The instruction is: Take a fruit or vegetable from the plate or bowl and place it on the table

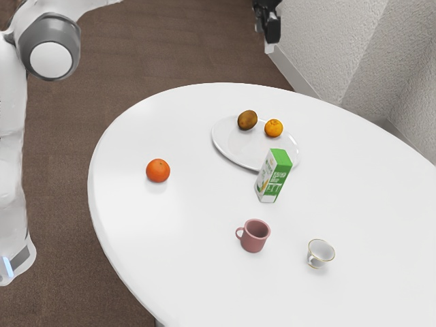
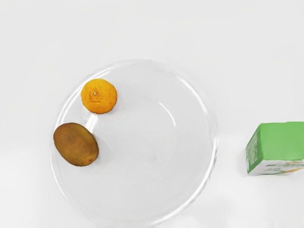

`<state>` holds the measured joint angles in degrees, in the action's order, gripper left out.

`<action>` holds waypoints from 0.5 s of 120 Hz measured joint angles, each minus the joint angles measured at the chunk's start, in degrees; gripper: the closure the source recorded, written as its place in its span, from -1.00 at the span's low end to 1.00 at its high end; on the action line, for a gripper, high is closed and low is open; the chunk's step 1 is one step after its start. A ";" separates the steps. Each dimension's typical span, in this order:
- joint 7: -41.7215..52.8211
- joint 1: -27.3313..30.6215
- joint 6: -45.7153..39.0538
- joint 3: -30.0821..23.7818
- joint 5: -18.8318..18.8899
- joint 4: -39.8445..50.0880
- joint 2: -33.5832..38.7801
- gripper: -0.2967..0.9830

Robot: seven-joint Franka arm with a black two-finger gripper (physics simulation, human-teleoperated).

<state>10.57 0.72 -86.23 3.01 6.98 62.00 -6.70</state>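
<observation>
Gripper (image 1: 270,39) up high, wide or narrow I can't tell; kiwi (image 2: 76,145) and small orange (image 2: 99,96) sit on the plate (image 2: 156,166): best centre over the kiwi, descend straight, avoid nudging the orange

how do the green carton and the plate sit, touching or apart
Apart. The wrist view shows a strip of bare table between the plate and the carton; in the exterior view, the carton only overlaps the plate's rim.

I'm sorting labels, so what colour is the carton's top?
Green; the carton shows it best in the wrist view.
</observation>
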 joint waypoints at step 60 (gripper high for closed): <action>0.36 -38.65 6.48 6.48 19.64 -0.21 3.10 -0.50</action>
<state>10.93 -37.93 -79.75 9.49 26.62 61.80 -3.60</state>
